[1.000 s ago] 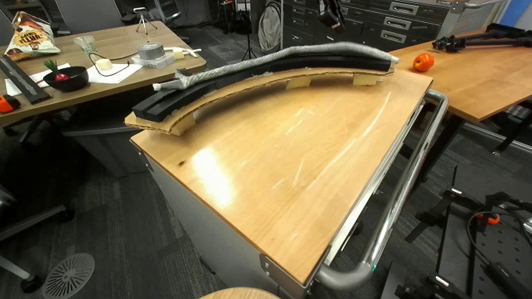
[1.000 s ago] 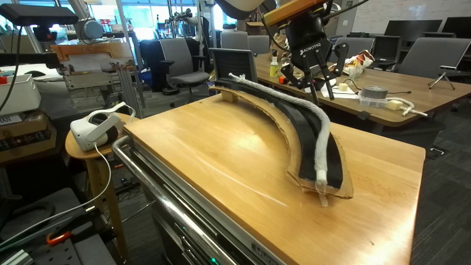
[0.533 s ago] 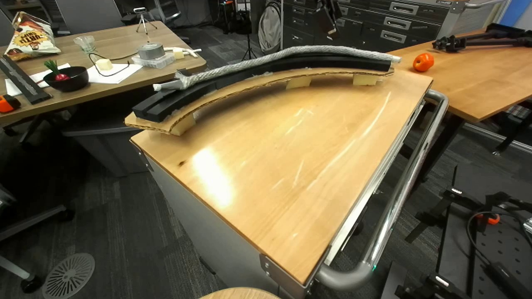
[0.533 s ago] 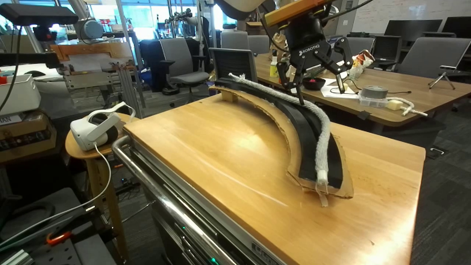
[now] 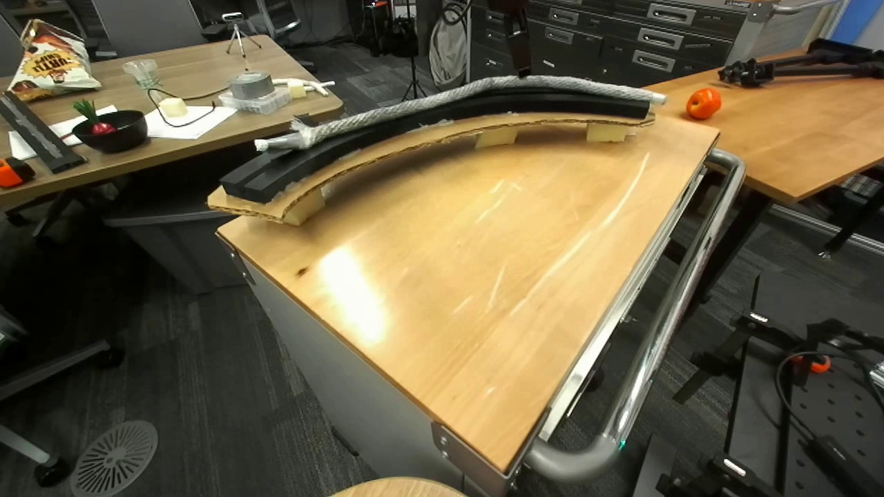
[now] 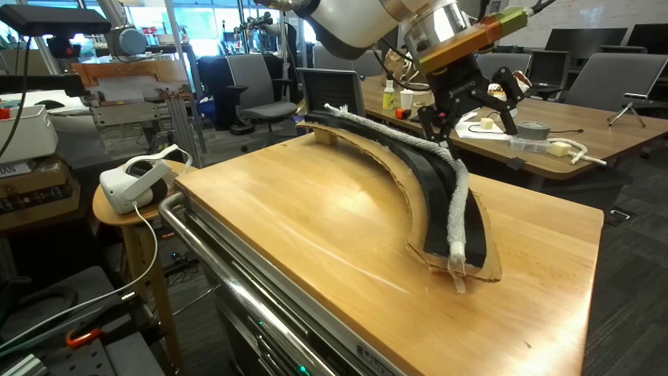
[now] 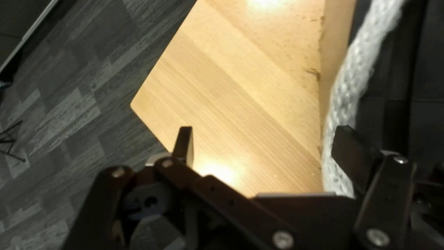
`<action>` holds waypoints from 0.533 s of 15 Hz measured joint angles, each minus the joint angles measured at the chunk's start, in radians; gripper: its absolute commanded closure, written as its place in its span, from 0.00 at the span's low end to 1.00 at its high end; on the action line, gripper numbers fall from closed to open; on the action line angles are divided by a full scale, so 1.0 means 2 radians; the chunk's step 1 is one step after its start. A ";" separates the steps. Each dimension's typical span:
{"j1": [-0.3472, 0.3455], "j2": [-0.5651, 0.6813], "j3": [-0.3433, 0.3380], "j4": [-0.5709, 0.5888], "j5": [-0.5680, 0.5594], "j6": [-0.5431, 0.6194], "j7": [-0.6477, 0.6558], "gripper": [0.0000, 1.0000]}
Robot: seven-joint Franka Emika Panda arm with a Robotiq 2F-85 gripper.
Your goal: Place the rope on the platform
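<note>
Gripper (image 7: 263, 135) is standing wide near the rope (image 5: 476, 88), probably for straddling and shifting it; the rope is already lying along the platform (image 6: 437, 219), roughly following its curve.

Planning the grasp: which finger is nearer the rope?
The finger at the wrist view's right, overlapping the rope there; the other finger shows against tabletop.

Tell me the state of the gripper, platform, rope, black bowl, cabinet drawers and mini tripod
Gripper: open, holding nothing
Platform: raised on blocks
Rope: curved along the platform, one end frayed
Black bowl: upright, a radish-like thing inside
Cabinet drawers: shut
Mini tripod: standing, legs spread
</note>
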 measured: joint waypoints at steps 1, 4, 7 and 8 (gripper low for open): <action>-0.009 -0.004 -0.002 -0.015 -0.006 0.038 -0.014 0.00; -0.029 -0.014 -0.004 -0.038 -0.008 0.077 -0.034 0.00; -0.030 -0.015 -0.007 -0.044 -0.011 0.087 -0.039 0.00; -0.031 -0.018 -0.009 -0.048 -0.015 0.095 -0.047 0.00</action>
